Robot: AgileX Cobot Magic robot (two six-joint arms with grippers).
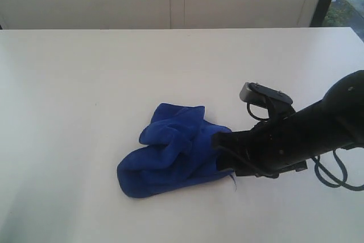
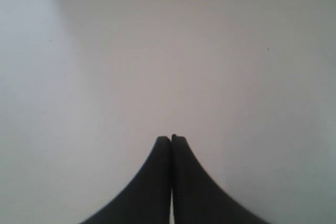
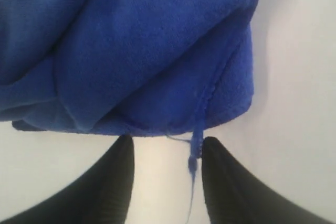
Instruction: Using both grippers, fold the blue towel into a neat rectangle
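The blue towel (image 1: 173, 155) lies crumpled in a loose heap on the white counter (image 1: 68, 83), directly ahead of my right claw (image 3: 167, 141). Its near hem sits right at the claw's tips, and from the wrist camera I cannot tell whether the tips touch the cloth or stop just short. The jaws stand apart with nothing clamped between them. A frayed blue thread (image 3: 194, 156) dangles from the hem into the gap.

The towel runs past the edges of the wrist view, so its far side is cut off there. In the exterior view the black arm (image 1: 307, 132) covers the claw's tips and the towel's nearest edge, hiding the contact from that side as well. A small pale sliver (image 1: 235, 182) shows at the towel's corner under the arm, too small to identify.

My left claw (image 2: 171, 139) has its jaws pressed together, empty, with only bare counter ahead of it. It is out of the exterior view, so I cannot place it relative to the towel.
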